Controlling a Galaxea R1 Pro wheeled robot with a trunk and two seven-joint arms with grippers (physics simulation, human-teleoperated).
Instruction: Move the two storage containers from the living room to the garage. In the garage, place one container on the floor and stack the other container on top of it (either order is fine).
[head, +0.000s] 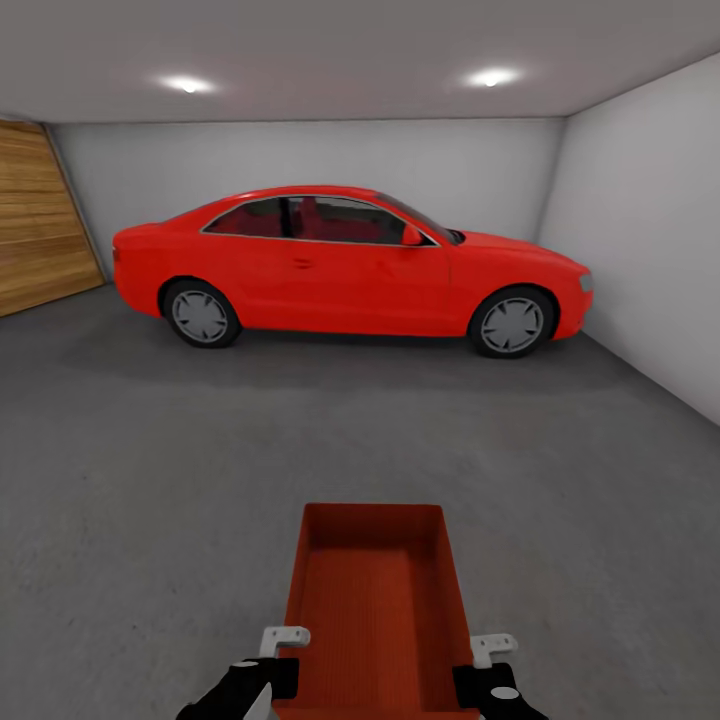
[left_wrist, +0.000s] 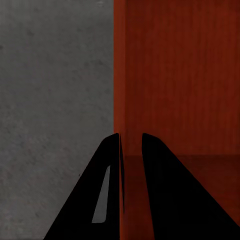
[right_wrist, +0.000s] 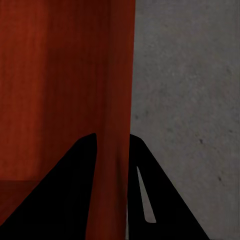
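A bare garage with white-grey walls (head: 330, 155) and a dark grey concrete floor (head: 150, 460) is seen in the head view. A red car (head: 350, 265) is parked across the upper middle of the frame, a honey-wood door (head: 35, 215) stands at the upper left edge, and two ceiling lights (head: 188, 85) glow along the top.

One orange-red storage container (head: 375, 610) is held at the bottom centre of the frame, its open top turned upward and its ribbed inside visible. It is carried between both arms, above the floor. The left gripper (left_wrist: 131, 145) is clamped on the container's left wall, one finger inside and one outside, as is shown in the left wrist view. The right gripper (right_wrist: 111, 142) is clamped likewise on the right wall, the thin wall being pinched between its dark fingers. A second container is not seen in these pictures.

The step in hand is judged to be the carrying of a container into the garage, with the setting-down not yet made. For the next move, an open patch of concrete well short of the car would be needed, the container would have to be lowered level until its base rests flat, and only then should both clamps be released together.
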